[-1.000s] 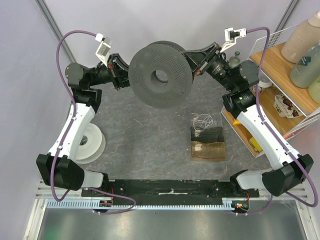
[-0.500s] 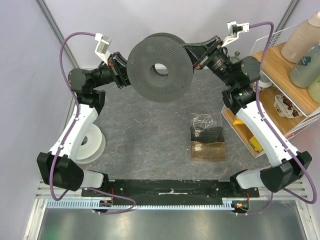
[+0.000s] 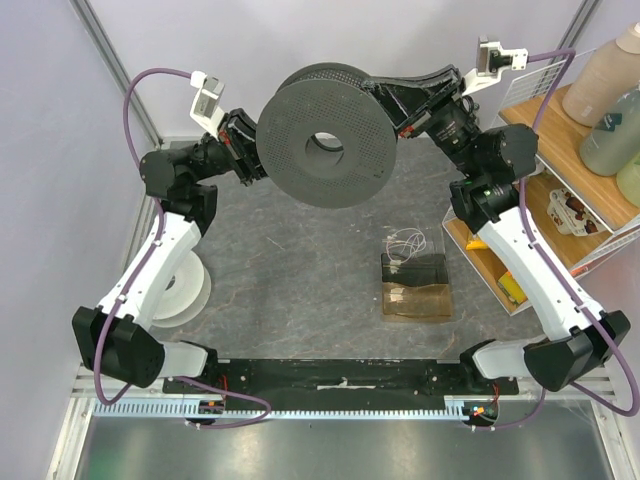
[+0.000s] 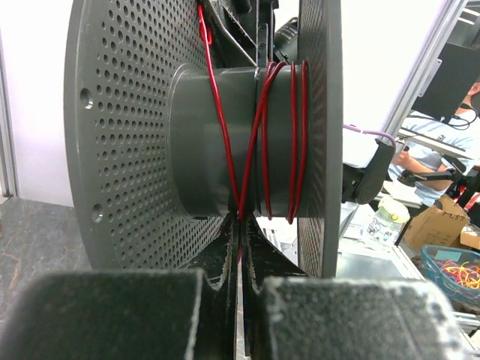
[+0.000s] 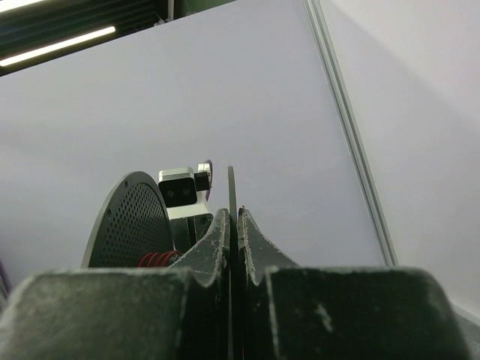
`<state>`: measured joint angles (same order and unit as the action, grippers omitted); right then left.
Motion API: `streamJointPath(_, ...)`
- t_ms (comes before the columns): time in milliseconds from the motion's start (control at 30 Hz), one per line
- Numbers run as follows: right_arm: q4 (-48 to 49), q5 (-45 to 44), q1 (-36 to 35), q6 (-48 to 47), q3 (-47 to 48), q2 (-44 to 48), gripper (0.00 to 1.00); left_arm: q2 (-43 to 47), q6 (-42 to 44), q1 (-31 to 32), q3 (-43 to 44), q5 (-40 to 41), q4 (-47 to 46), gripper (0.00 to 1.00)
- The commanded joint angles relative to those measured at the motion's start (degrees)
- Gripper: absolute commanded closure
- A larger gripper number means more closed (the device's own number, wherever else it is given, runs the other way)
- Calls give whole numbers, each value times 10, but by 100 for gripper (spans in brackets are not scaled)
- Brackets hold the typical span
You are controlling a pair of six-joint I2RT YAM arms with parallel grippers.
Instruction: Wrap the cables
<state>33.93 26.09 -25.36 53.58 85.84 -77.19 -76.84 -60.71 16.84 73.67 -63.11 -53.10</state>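
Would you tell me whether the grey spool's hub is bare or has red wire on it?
Partly wound: on the spool, a few loose turns of red wire cross the hub, most of it bare.

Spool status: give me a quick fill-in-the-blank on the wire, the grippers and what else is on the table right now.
1. The wire wound on the grey spool's hub is ___.
2. The right gripper is shut on the grey spool's edge, while the left gripper pinches the ___.
3. A second spool, coloured ___, lies on the table by the left arm.

Missing words: red; wire; white.
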Motion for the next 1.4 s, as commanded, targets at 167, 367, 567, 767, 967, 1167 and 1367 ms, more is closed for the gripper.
streamJointPath(167,110,-136,-4,-9,-5,29,100,12,4,20,-24,-95,0,97)
streamJointPath(367,90,-148,1,-24,-31,37,100,20,14,-16,-50,-85,15,87)
streamJointPath(567,78,-155,7,-22,-46,35,100,40,52,-47,-77,-88,55,81)
streamJointPath(767,83,-150,15,-25,-49,33,100,56,55,-73,-105,-103,56,74)
streamJointPath(967,80,-137,20,-35,-61,34,100,85,49,-117,-138,-112,62,64)
streamJointPath(1167,72,-125,22,-53,-103,40,100,109,101,-138,-158,-136,108,61)
streamJointPath(1367,86,-121,22,-48,-111,38,100,118,165,-144,-161,-152,136,56)
